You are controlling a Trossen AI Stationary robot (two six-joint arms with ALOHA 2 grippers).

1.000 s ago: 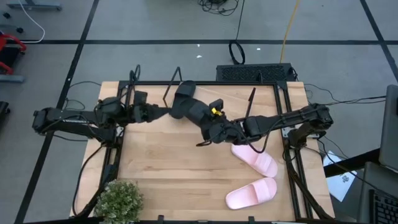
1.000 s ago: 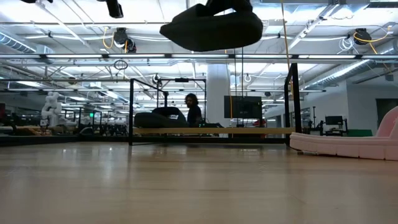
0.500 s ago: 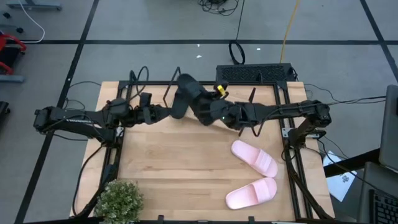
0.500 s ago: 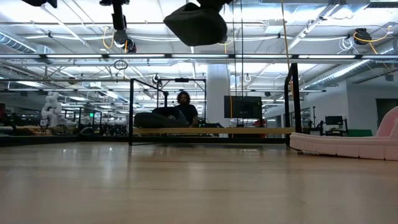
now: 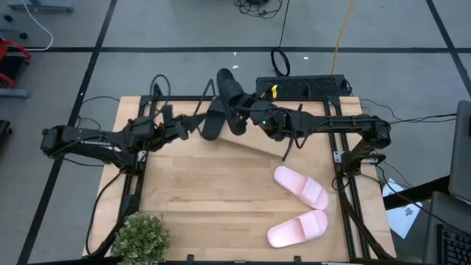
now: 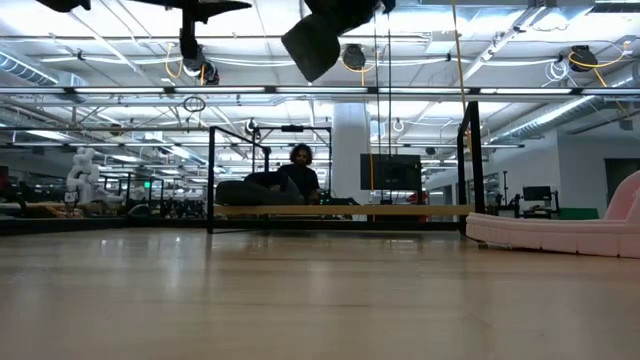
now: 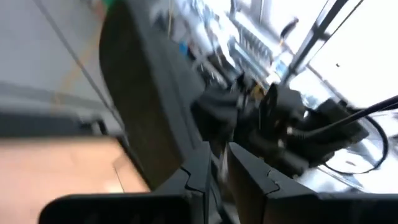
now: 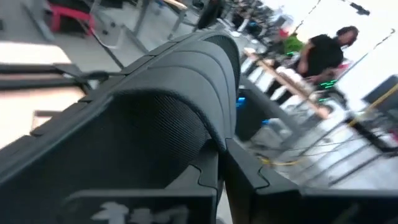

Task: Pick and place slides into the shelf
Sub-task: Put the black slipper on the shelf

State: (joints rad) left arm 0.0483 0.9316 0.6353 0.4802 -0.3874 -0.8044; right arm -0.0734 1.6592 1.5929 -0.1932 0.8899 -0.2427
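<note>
My right gripper [image 5: 246,110] is shut on a black slide [image 5: 229,90], held high over the shelf [image 6: 400,210] at the table's far edge; in the low view that slide [image 6: 318,38] hangs near the top. Another black slide [image 6: 250,190] lies on the shelf's left end, sole down. My left gripper [image 5: 197,125] hovers above and left of that slide with its fingers [image 7: 199,168] almost together and nothing held. Two pink slides [image 5: 300,188] [image 5: 296,228] lie flat on the table's right half. My right gripper pinches the black slide's ribbed strap at its edge [image 8: 214,140] between its two fingers. The fingers come roughly level from the table's right side. The slide is lifted clear of the shelf and tipped up on its side.
A potted plant [image 5: 140,237] stands at the table's near left corner. Black wire end frames [image 5: 296,125] rise at the shelf's ends. A person [image 6: 300,170] sits in the room beyond the table. Bare wood lies between the shelf and the pink slides.
My right gripper has carried the black slide toward the table's far edge and a little up, rolling its wrist; the slide has turned from lying broadside to standing tipped on its side. My left gripper has rolled its wrist and sunk slightly.
</note>
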